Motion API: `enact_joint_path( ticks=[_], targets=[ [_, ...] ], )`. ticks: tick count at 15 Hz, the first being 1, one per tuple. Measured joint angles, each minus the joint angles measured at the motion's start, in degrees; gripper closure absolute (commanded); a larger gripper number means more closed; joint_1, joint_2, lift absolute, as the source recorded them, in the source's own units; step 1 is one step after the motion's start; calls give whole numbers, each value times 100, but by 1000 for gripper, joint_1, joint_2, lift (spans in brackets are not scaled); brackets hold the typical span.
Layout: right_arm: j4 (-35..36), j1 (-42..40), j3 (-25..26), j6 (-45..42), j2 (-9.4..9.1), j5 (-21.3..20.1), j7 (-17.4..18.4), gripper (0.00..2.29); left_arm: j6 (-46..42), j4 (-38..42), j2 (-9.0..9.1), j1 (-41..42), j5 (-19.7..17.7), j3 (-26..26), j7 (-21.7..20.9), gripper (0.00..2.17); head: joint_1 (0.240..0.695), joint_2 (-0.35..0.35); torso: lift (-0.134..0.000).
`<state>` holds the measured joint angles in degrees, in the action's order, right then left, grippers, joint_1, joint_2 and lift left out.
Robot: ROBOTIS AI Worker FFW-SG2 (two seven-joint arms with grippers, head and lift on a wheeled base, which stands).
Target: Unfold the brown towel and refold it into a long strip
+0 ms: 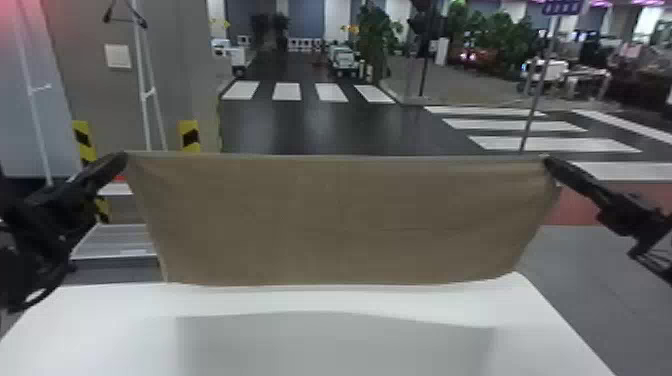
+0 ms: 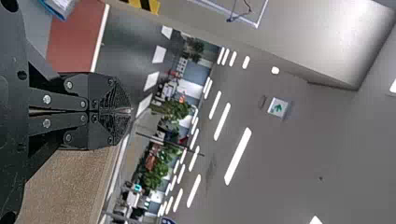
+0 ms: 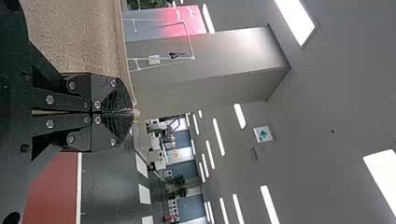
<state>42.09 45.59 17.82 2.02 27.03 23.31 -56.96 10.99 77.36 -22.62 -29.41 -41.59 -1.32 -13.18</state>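
Stretched wide between both arms, the brown towel [image 1: 340,220] hangs by its top corners, its lower edge at the far part of the white table. My left gripper [image 1: 125,157] is shut on the upper left corner, my right gripper [image 1: 546,159] on the upper right one. In the left wrist view the left gripper [image 2: 130,111] has its fingers pressed together, with the towel [image 2: 70,186] falling away beside them. The right wrist view has the right gripper [image 3: 134,112] closed at the towel's [image 3: 77,37] corner, a small bit of cloth poking out at the tips.
The white table [image 1: 330,300] lies below and nearer than the towel, with a soft shadow on it. Behind the towel at the left are a white shelf rack and a wall with striped guards. A signpost [image 1: 537,85] stands farther off at the right.
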Motion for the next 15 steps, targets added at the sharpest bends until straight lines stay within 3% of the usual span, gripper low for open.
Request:
enact_joint_path(
  ticks=[3, 5, 7, 11, 14, 15],
  targets=[
    [85, -492, 60, -172, -41, -82, -193, 1538, -6, 631, -385, 501, -424, -107, -226, 1447, 340, -85, -123],
    [651, -1421, 93, -204, -31, 123, -367, 1538, 74, 1496, -612, 1533, -406, -428, -277, 1447, 430, -82, -123],
    [1105, -2169, 153, -229, -26, 345, -539, 1538, 117, 2217, -635, 2544, -315, -873, -340, 1447, 496, -76, -123],
    [2087, -3438, 496, -183, -48, 830, -655, 1538, 475, 3712, -285, 4297, -118, -1637, -445, 1447, 614, -101, -123],
    [2732, -4388, 966, -122, -60, 1251, -800, 1538, 1524, 4569, 121, 5210, 130, -2063, -917, 1447, 692, -157, -123],
    [2852, -4623, 1097, -118, -70, 1367, -877, 1538, 1675, 4686, 229, 5394, 173, -2128, -1001, 1447, 695, -185, -123]
  ],
)
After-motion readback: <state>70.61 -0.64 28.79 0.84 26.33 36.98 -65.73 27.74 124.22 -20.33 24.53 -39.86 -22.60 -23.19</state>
